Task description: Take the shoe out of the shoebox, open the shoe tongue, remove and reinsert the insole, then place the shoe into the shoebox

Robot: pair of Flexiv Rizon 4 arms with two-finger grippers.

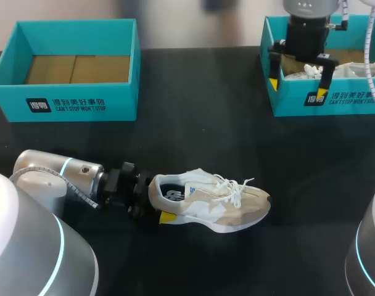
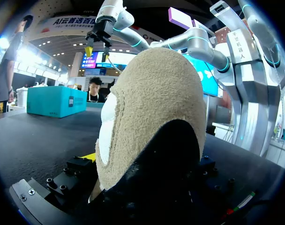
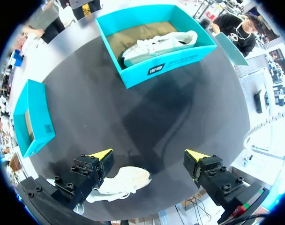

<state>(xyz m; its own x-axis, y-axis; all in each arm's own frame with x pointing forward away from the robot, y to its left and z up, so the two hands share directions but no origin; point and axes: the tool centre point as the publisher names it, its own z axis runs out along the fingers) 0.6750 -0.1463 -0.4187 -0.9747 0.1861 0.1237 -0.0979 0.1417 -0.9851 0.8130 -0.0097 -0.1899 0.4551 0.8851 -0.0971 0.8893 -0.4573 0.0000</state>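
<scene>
A beige and white sneaker (image 1: 218,200) lies upright on the black table, toe pointing right. My left gripper (image 1: 155,209) is at its heel, open, with the heel between the fingers. In the left wrist view the suede heel (image 2: 156,108) fills the space ahead and one yellow fingertip (image 2: 88,157) shows beside it. My right gripper (image 1: 297,87) hangs open and empty high over the table, in front of the right shoebox (image 1: 354,98). From the right wrist view the sneaker (image 3: 129,178) lies far below my right gripper (image 3: 148,154).
An empty teal shoebox (image 1: 64,105) stands at the back left. The right teal shoebox (image 3: 170,70) holds another white shoe (image 3: 156,44). The empty shoebox (image 3: 37,119) also shows off to one side of the right gripper.
</scene>
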